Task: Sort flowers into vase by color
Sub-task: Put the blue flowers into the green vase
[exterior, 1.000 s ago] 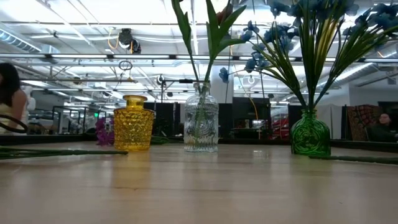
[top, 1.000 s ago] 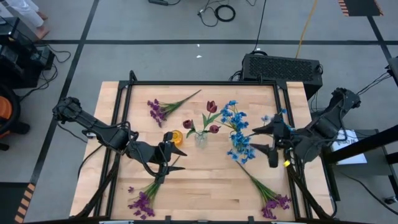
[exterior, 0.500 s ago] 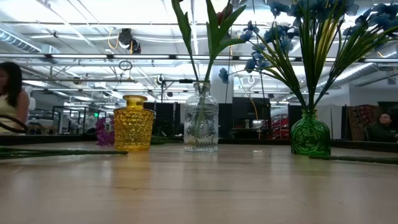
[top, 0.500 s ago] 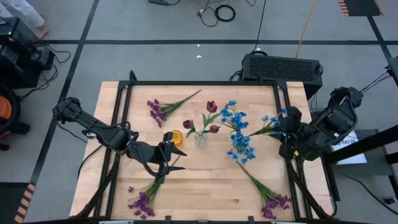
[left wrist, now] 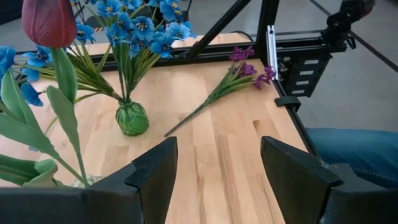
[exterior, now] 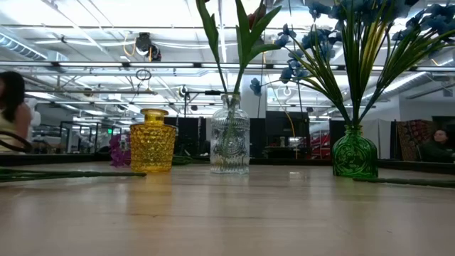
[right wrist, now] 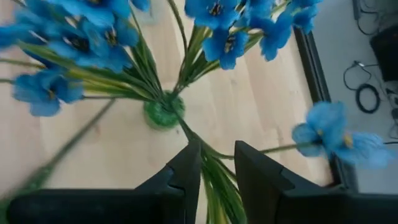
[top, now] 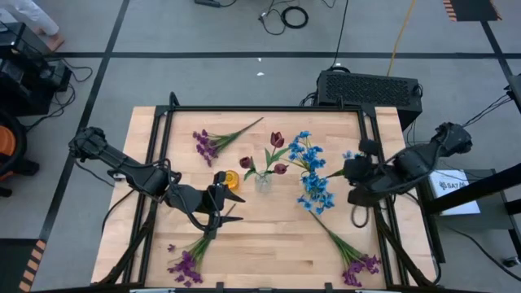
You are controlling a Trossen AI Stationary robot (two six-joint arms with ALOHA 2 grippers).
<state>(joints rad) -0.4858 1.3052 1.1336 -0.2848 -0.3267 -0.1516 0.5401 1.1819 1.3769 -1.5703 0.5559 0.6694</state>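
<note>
The flowers are sorted in part. Blue ones stand in a green vase, and dark red ones in a clear vase. A yellow vase holds none. Purple sprigs lie at the far left, near left and near right. My right gripper is part open around a blue sprig that leans right out of the green vase. My left gripper hovers open beside the yellow vase, with nothing between its fingers. My right gripper has the blue sprig's green stem and leaves between its two fingers, well away from the blossom. The fingers come from the table's right side, slanting down. I cannot tell whether the sprig is clear of the table.
The three vases stand in a row mid-table. A black frame rail runs along the table's right edge, under my right arm. Bare wood lies in front of the vases toward the near edge.
My right gripper has narrowed around the blue sprig's stem. It drew back toward the table's right edge, turned, then came left again toward the green vase. My left arm has kept still.
</note>
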